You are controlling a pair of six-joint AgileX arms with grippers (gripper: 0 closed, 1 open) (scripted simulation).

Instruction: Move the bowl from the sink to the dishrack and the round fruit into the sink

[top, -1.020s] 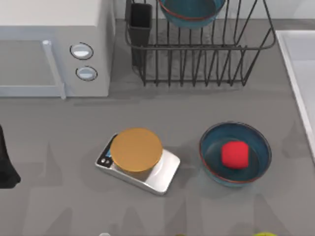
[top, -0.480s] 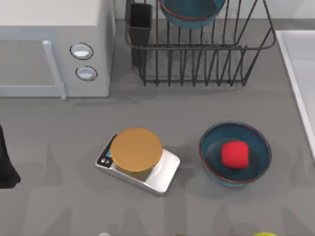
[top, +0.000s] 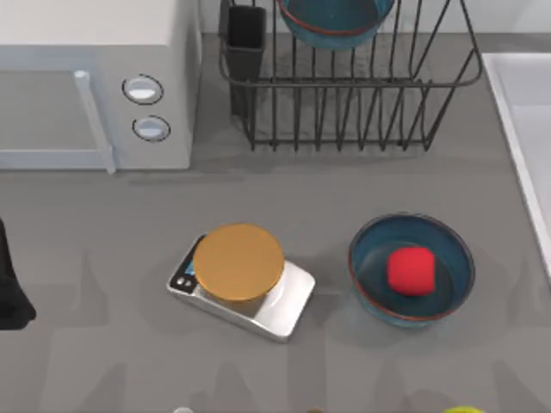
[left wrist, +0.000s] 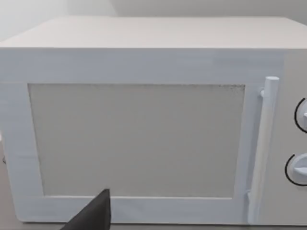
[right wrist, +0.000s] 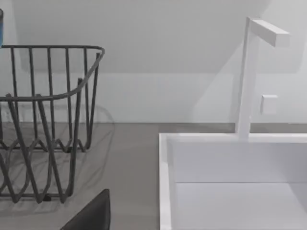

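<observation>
One teal bowl point(top: 336, 19) with a red-brown rim rests in the black wire dishrack point(top: 362, 95) at the back. A second, alike bowl point(top: 448, 249) sits on the grey counter right of centre, and the red round fruit point(top: 410, 270) lies inside it. The pale sink point(top: 527, 112) runs along the right edge; its basin point(right wrist: 230, 163) is also in the right wrist view, beside the dishrack point(right wrist: 43, 120). My left arm point(top: 9, 292) is parked at the left edge, its gripper point(left wrist: 93, 215) facing the microwave. A dark part of my right gripper point(right wrist: 91, 213) faces the rack and sink.
A white microwave point(top: 86, 77) fills the back left. A silver kitchen scale with an orange plate point(top: 238, 262) stands at the centre. A dark cutlery cup point(top: 245, 39) sits at the rack's left corner. A yellow-green thing point(top: 465, 410) pokes in at the front edge. A white faucet point(right wrist: 249, 72) rises behind the sink.
</observation>
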